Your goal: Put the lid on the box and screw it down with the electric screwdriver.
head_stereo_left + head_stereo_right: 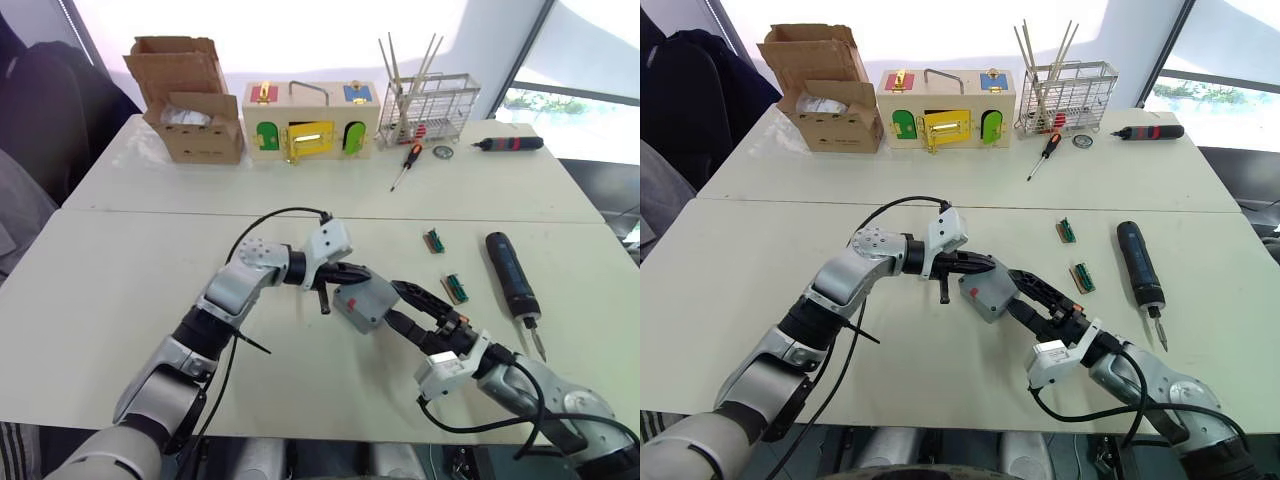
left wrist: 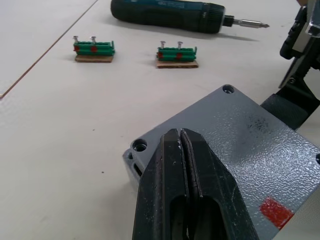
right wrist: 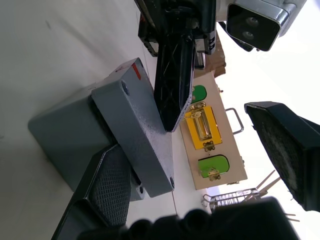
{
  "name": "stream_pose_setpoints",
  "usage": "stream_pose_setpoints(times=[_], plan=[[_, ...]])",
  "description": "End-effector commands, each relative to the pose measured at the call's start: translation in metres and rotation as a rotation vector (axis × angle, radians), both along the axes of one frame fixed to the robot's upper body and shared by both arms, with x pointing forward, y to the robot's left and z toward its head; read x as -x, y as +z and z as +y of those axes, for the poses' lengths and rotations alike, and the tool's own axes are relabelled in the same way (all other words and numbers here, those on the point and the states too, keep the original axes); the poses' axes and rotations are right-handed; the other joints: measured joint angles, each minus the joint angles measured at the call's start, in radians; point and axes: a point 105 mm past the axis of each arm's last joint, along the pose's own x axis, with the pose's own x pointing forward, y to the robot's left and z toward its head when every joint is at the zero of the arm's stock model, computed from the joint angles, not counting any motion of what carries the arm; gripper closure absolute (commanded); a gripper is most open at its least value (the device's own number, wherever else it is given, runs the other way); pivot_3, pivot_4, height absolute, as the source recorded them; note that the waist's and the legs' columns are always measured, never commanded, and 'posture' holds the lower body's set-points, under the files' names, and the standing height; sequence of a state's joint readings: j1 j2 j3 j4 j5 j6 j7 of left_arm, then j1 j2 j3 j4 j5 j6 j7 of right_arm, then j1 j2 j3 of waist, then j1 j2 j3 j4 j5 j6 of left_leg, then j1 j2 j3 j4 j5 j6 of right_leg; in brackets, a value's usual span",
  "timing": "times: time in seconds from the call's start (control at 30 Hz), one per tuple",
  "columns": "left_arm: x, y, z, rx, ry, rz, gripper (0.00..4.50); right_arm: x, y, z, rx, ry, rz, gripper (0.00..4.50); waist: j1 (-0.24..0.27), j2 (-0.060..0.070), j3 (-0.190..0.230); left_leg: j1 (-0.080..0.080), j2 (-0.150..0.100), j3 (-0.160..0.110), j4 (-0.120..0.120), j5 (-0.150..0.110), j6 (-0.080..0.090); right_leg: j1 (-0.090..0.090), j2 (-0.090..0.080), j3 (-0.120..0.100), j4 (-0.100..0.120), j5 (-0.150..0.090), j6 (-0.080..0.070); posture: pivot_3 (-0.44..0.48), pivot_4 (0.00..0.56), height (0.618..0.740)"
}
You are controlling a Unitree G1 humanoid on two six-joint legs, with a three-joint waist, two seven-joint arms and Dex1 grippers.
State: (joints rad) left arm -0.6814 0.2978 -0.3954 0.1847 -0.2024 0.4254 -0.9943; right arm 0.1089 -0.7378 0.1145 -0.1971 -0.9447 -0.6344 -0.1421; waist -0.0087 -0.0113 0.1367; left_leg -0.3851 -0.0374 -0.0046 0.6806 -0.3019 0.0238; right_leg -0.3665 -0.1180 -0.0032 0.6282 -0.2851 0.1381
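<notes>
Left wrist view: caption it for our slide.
Shut left pincer poised over flat grey plastic lid, thick black electric screwdriver lying beyond.

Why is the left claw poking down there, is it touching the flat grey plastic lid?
Touching. In the left wrist view the shut left claw presses its black tips onto the flat grey plastic lid, with no gap between them.

The left arm is stretched forward and bent toward the middle, and the left gripper [image 1: 352,273] is held with its two black fingers pressed together. The right arm is reached in from the right side, and the right gripper [image 1: 412,303] is kept with its fingers [image 3: 107,187] spread wide apart.
</notes>
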Motion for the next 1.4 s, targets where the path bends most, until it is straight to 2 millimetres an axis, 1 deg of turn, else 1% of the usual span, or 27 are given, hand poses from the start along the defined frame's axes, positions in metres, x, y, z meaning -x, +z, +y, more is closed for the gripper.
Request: stream_pose_setpoints(times=[0.03, 0.13, 0.23, 0.37, 0.5, 0.73, 0.87, 1.0, 1.1, 1.17, 1.23, 1.27, 1.33, 1.4], plan=[[-0.002, -0.022, 0.007, -0.062, 0.047, 0.060, 4.50, 0.001, 0.010, 0.007, -0.033, 0.018, -0.022, 0.24, 0.000, 0.000, 0.000, 0.000, 0.000, 0.000, 0.000, 0.000, 0.000, 0.000, 0.000, 0.000, 0.000, 0.000, 0.000, 0.000, 0.150, 0.735], [0.000, -0.017, 0.003, -0.035, 0.036, 0.052, 4.50, 0.002, 0.007, 0.007, -0.031, 0.016, -0.011, 0.24, 0.000, 0.000, 0.000, -0.001, 0.000, 0.000, 0.000, 0.000, 0.000, -0.001, 0.000, 0.000, 0.000, 0.000, 0.000, 0.000, 0.150, 0.735], [0.002, -0.019, 0.003, -0.043, 0.027, 0.050, 4.50, 0.005, 0.005, 0.005, -0.029, 0.013, -0.003, 0.24, 0.001, 0.000, 0.000, -0.002, 0.000, -0.001, 0.000, 0.000, 0.000, -0.001, 0.000, 0.000, 0.000, -0.001, 0.001, 0.000, 0.150, 0.735], [0.004, -0.026, 0.004, -0.073, 0.022, 0.048, 4.50, 0.006, 0.004, 0.002, -0.025, 0.008, 0.002, 0.24, 0.002, 0.000, 0.000, -0.002, 0.000, -0.001, 0.000, 0.000, 0.000, -0.001, 0.000, 0.000, 0.000, -0.001, 0.001, 0.000, 0.150, 0.735], [0.003, -0.038, 0.008, -0.136, 0.024, 0.019, 4.50, 0.010, 0.006, 0.000, -0.020, 0.014, 0.003, 0.24, 0.005, 0.000, 0.000, -0.002, -0.001, -0.001, 0.000, 0.000, 0.000, -0.001, 0.000, 0.000, 0.000, -0.001, 0.000, 0.000, 0.150, 0.735], [0.001, -0.047, 0.011, -0.170, 0.035, 0.005, 4.50, 0.016, 0.008, -0.005, -0.013, 0.014, 0.006, 0.24, 0.022, 0.000, 0.000, -0.002, -0.001, -0.001, 0.000, 0.000, 0.000, -0.001, 0.000, 0.000, -0.001, -0.001, 0.000, 0.000, 0.150, 0.735], [0.001, -0.049, 0.011, -0.176, 0.034, 0.003, 4.50, 0.025, 0.010, -0.015, -0.006, 0.001, 0.018, 0.24, 0.022, 0.000, 0.000, -0.002, -0.001, -0.002, 0.000, 0.000, 0.000, 0.000, 0.000, 0.000, -0.001, -0.002, -0.001, 0.000, 0.150, 0.735], [0.002, -0.050, 0.012, -0.182, 0.025, -0.006, 4.50, 0.028, 0.011, -0.028, -0.017, -0.035, 0.028, 0.24, 0.022, 0.000, 0.000, -0.002, -0.001, -0.002, 0.000, 0.000, 0.000, 0.001, 0.000, 0.000, -0.002, -0.002, -0.001, 0.000, 0.150, 0.735], [0.003, -0.049, 0.012, -0.170, 0.020, -0.010, 4.50, 0.027, 0.023, -0.032, -0.084, -0.061, 0.011, 0.24, 0.021, 0.000, 0.000, -0.002, -0.001, -0.002, 0.000, 0.000, 0.000, 0.001, 0.000, 0.000, -0.002, -0.003, -0.003, 0.000, 0.150, 0.735], [0.003, -0.030, 0.004, -0.063, 0.013, -0.010, 4.50, 0.014, 0.040, -0.039, -0.244, -0.142, 0.015, 0.24, 0.021, 0.000, 0.000, -0.002, -0.001, -0.003, 0.000, 0.000, 0.000, 0.001, -0.001, 0.000, -0.002, -0.003, -0.003, 0.000, 0.150, 0.735], [0.006, -0.008, -0.001, 0.056, -0.002, 0.004, 4.50, 0.005, 0.049, -0.042, -0.369, -0.185, 0.054, 0.24, 0.020, 0.001, 0.000, -0.002, -0.001, -0.003, 0.000, 0.000, 0.000, 0.001, 0.000, 0.000, -0.002, -0.003, -0.003, 0.000, 0.150, 0.735], [0.007, 0.003, -0.002, 0.102, -0.007, 0.002, 4.50, 0.002, 0.053, -0.042, -0.411, -0.189, 0.072, 0.24, 0.020, 0.002, 0.001, -0.002, -0.001, -0.003, 0.000, 0.000, 0.000, 0.001, -0.001, 0.000, -0.002, -0.003, -0.003, 0.000, 0.150, 0.735], [0.011, 0.026, 0.001, 0.170, -0.024, 0.003, 4.50, -0.010, 0.065, -0.044, -0.573, -0.221, 0.146, 0.24, 0.020, 0.002, 0.004, -0.005, -0.001, -0.003, 0.000, 0.000, 0.000, -0.002, -0.001, 0.000, -0.002, -0.003, -0.003, 0.000, 0.150, 0.735], [0.012, 0.042, 0.008, 0.189, -0.015, -0.002, 4.50, -0.020, 0.072, -0.045, -0.730, -0.232, 0.248, 0.88, 0.019, 0.004, 0.009, -0.008, -0.001, -0.003, 0.000, 0.000, 0.000, -0.006, -0.001, 0.000, -0.002, -0.002, -0.001, 0.000, 0.150, 0.735]])
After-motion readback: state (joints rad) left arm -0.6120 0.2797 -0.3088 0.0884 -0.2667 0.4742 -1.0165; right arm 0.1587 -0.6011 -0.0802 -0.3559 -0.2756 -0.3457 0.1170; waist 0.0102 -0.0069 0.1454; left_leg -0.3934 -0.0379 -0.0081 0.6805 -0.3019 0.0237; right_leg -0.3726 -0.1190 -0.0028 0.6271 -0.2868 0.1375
